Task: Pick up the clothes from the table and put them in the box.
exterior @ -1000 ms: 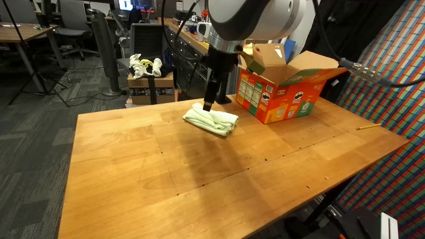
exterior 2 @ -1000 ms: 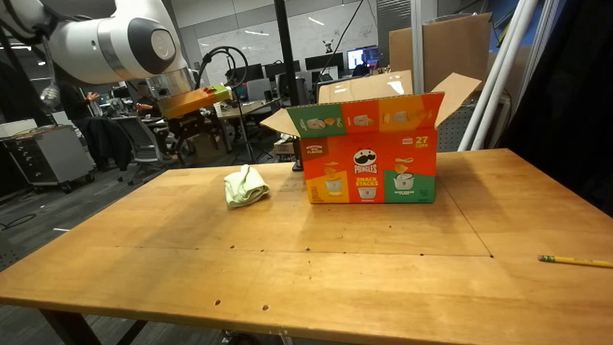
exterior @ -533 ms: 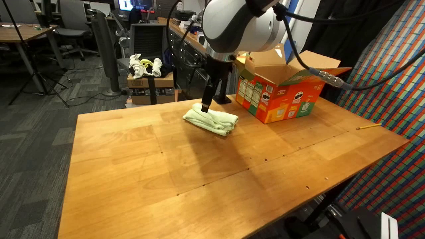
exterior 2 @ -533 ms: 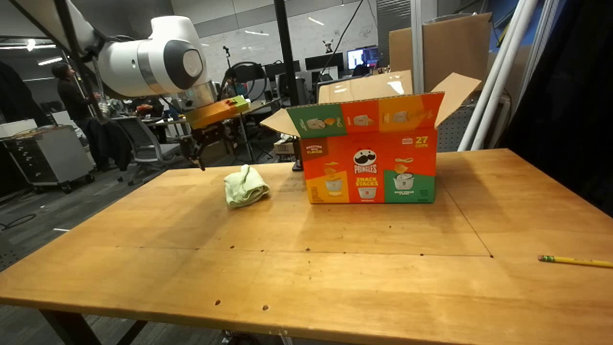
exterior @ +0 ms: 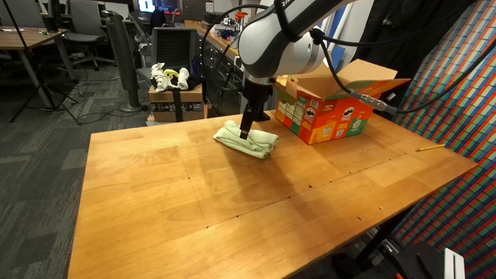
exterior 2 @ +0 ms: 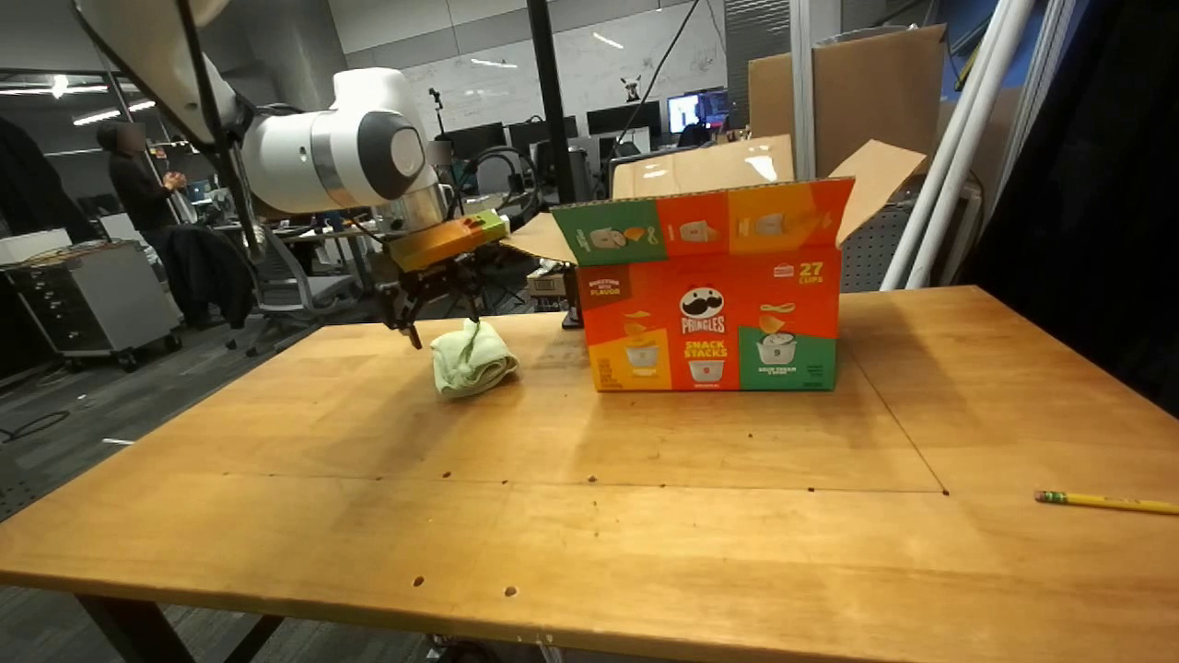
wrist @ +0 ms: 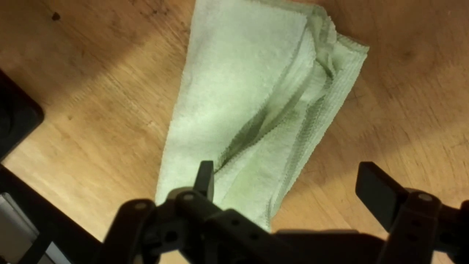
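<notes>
1. On the table (exterior: 155, 174), toward its far edge in both exterior views, lies the cloth (exterior 2: 472, 364), pale green, folded and creased.
2. Above the cloth I have the gripper (wrist: 287, 176), pointing down. Its fingers (wrist: 379, 190) stand wide apart with nothing held between them.
3. My wrist view shows the finger on its left side over the cloth and the one on its right over wood beside the cloth. From this far off I cannot tell whether the finger over the cloth touches it.
4. The arm (exterior 2: 304, 161) I drive slants in from the upper left in an exterior view, bent down at the wrist.
5. To the right of the cloth in both exterior views, and apart from it, stands the box (exterior 2: 709, 313). It is upright, printed red, orange and green, with its flaps (exterior 2: 880, 184) spread. The cloth is outside it.
6. Farther right I see the pencil (exterior: 430, 147), yellow, lying well apart from the box and the cloth.
7. At the table's far edge, beside the box, I make out a black base (exterior: 262, 116).
8. Beyond the table, white and yellow rags (exterior: 169, 73) sit heaped on cartons (exterior: 164, 97).
9. Across the room stands a person (exterior 2: 143, 189), dressed in dark, face blurred.
</notes>
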Robot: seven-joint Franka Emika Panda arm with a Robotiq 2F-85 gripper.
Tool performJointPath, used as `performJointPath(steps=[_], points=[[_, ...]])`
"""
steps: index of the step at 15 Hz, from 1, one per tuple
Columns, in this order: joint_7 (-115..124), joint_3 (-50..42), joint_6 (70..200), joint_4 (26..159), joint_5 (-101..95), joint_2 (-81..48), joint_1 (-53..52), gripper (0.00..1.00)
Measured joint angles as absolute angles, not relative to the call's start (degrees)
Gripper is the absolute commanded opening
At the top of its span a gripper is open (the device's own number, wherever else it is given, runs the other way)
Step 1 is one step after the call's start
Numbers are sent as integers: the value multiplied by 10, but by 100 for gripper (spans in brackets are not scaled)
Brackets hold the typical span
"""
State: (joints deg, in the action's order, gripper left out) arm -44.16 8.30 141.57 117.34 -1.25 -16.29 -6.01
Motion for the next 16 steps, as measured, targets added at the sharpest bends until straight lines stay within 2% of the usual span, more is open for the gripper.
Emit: performJointPath(steps=[9,11,16], points=[[-444,83,1416,1173,-23,-191,-42,100],[-445,83,1417,1173,-26,-197,-39,73],[-445,82,1421,1173,-42,-209,-32,34]])
